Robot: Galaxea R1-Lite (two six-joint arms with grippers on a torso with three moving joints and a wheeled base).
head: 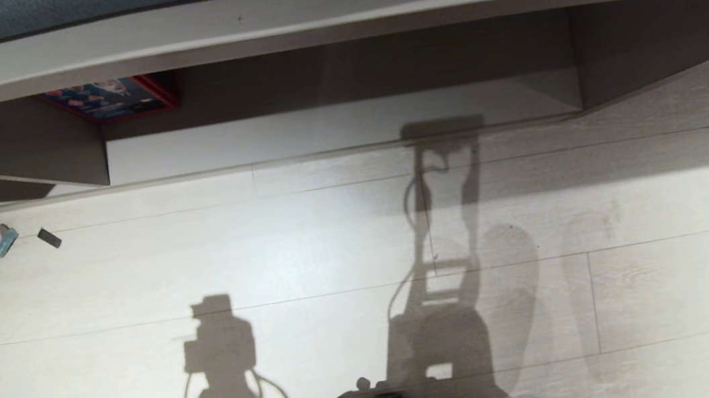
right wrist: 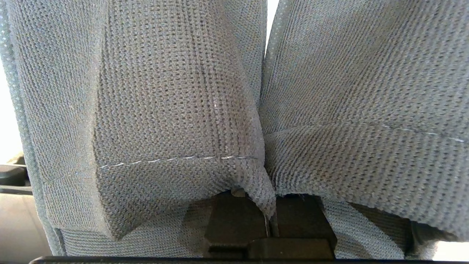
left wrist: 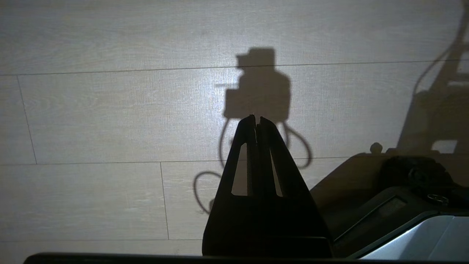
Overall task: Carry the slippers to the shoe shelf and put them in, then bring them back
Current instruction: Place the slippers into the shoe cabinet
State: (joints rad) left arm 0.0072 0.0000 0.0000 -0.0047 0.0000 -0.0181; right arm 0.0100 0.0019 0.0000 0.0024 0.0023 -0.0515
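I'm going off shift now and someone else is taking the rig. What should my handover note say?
Right gripper: shut on the slippers, both grey knit bands pinched together between the fingers.
Left gripper: shut, empty, hanging over the floor.
Shoe shelf: straight ahead in the head view, no slippers in it; a red-edged box sits at its back left.
Done: slippers picked up.
Left: put them in the shelf, then bring them back.

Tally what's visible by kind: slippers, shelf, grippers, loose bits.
slippers: 2
shoe shelf: 1
red-edged box: 1
small floor items: 2
grippers: 2 (left gripper empty; right gripper holding both slippers)
Total: 8
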